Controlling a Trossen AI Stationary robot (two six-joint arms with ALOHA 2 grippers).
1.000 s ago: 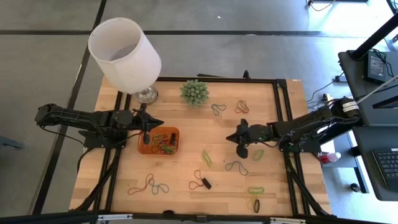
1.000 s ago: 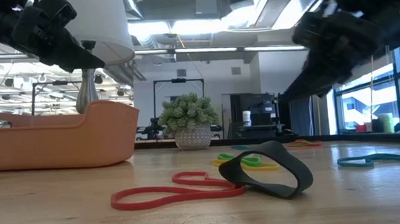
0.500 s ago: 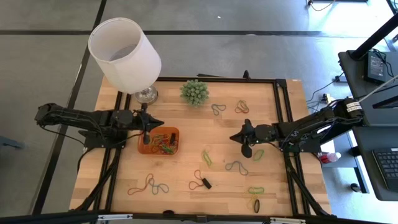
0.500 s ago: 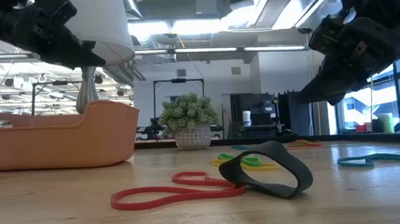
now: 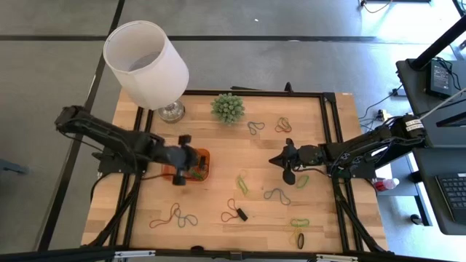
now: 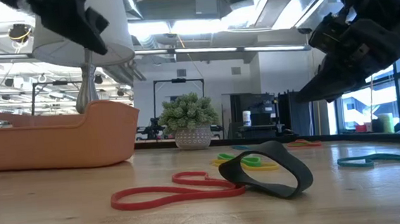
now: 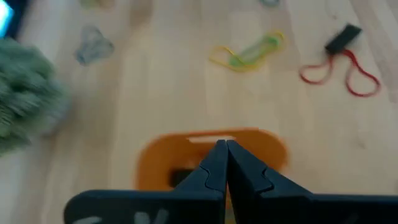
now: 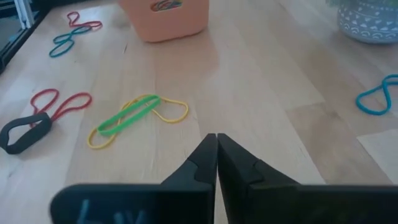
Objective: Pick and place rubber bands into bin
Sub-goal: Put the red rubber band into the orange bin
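Since the frame one second ago, the left arm has swung in over the table, carrying the left gripper from the 12 o'clock edge of the bin to a spot above the tray itself, while the right gripper has drawn back toward 3 o'clock. The left wrist view shows the left gripper's fingers clenched tip to tip with nothing between them, the orange bin just beneath. The right gripper's fingers are likewise pressed together and empty, hovering above bare wood near the table's 3 o'clock side. The bin sits left of centre and already holds a tangle of rubber bands. More bands lie scattered: a yellow and green pair ahead of the right gripper, a red loop linked to a black band near 6 o'clock, and a teal one toward 4 o'clock. A lamp stands at 11 o'clock, a spiky green plant at 12 o'clock.
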